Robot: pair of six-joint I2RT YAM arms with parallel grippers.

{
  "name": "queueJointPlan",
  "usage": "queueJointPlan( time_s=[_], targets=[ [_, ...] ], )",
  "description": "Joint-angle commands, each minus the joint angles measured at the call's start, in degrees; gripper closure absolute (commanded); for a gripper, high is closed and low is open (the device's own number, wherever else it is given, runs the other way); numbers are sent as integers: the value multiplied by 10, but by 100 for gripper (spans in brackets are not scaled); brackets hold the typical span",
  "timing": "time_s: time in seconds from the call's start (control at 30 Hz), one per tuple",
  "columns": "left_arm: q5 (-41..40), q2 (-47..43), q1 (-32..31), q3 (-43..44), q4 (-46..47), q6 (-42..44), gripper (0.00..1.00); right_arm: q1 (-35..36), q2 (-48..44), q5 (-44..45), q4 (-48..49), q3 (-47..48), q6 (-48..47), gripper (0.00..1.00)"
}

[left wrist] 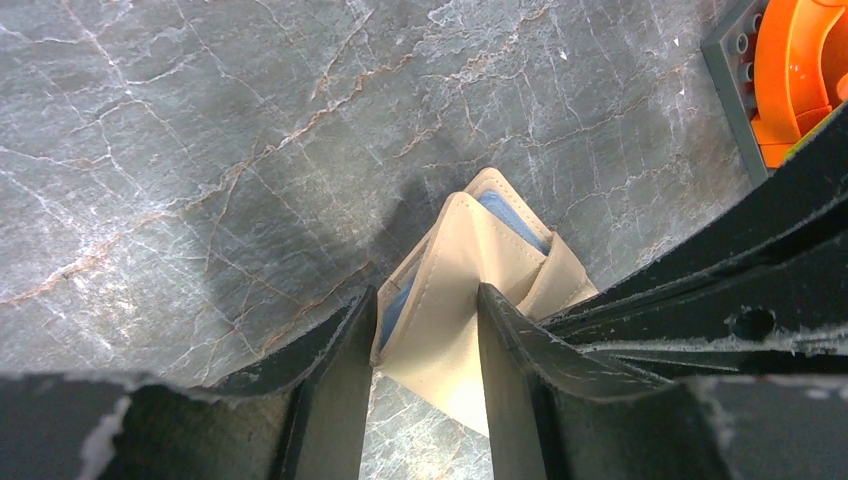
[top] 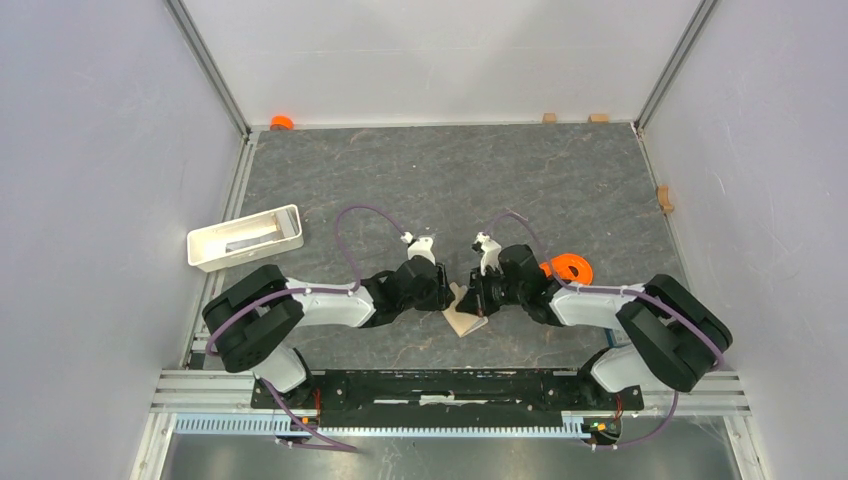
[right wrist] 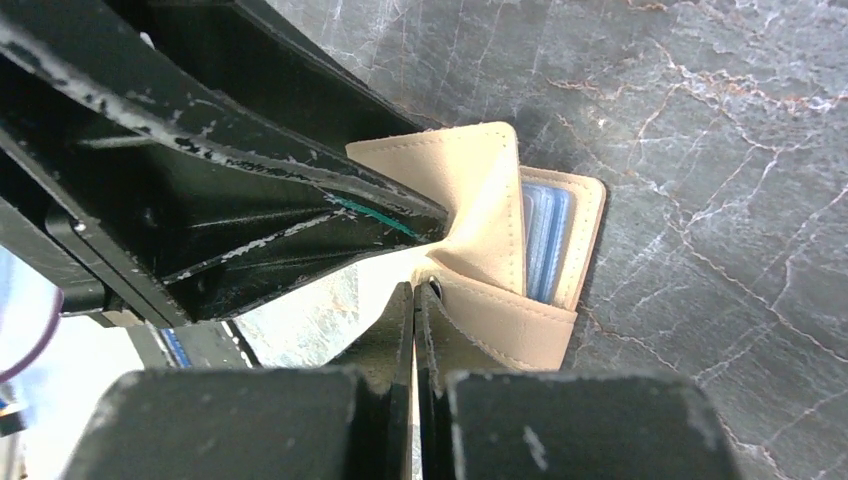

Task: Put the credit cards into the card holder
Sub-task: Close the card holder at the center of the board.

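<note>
The beige-tan card holder lies half open on the table between my two grippers. My left gripper is shut across one folded cover of it; in the left wrist view the card holder stands tented between the gripper jaws. My right gripper is shut on the card holder. The card holder shows blue-grey pockets inside. The left gripper's fingertips pinch its cover in the right wrist view. No loose credit card shows.
A white tray stands at the left. An orange ring on a grey brick plate sits just right of the grippers. A small orange piece and wooden blocks lie along the far and right edges.
</note>
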Motion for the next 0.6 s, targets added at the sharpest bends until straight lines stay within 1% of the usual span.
queueJointPlan(
  time_s=[0.0, 0.17, 0.3, 0.33, 0.43, 0.57],
  targets=[
    [7, -2, -10, -19, -39, 31, 51, -40, 77, 85, -144, -59, -12, 100],
    [4, -23, -10, -35, -18, 52, 51, -81, 91, 63, -130, -71, 5, 100],
    [15, -38, -10, -32, -4, 83, 49, -86, 96, 67, -150, -49, 4, 100],
    [14, -43, -9, -24, -11, 91, 48, -86, 94, 63, -160, -41, 0, 100],
    [-3, -63, 0, 10, -74, 99, 47, -86, 70, 62, -181, -20, -4, 100],
    [-26, -119, 8, 16, -117, 72, 41, -87, 26, 23, -185, 4, -3, 100]
  ],
)
